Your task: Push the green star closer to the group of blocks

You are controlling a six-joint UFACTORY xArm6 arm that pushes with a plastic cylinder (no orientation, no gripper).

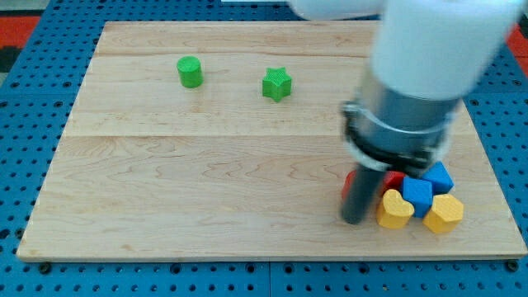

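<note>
The green star [277, 84] lies on the wooden board [206, 181] toward the view's top, a little right of centre. The group of blocks sits at the view's bottom right: a yellow heart [395, 210], a blue block [417, 195], another blue block [438, 176], a yellow block [445, 214] and red blocks [394, 179] partly hidden behind the rod. My tip [354, 220] is moving low over the board just left of the yellow heart, far below and right of the green star.
A green cylinder [190, 72] stands at the view's top left, well left of the star. The arm's white and grey body [412, 91] fills the view's upper right. A blue pegboard [33, 148] surrounds the board.
</note>
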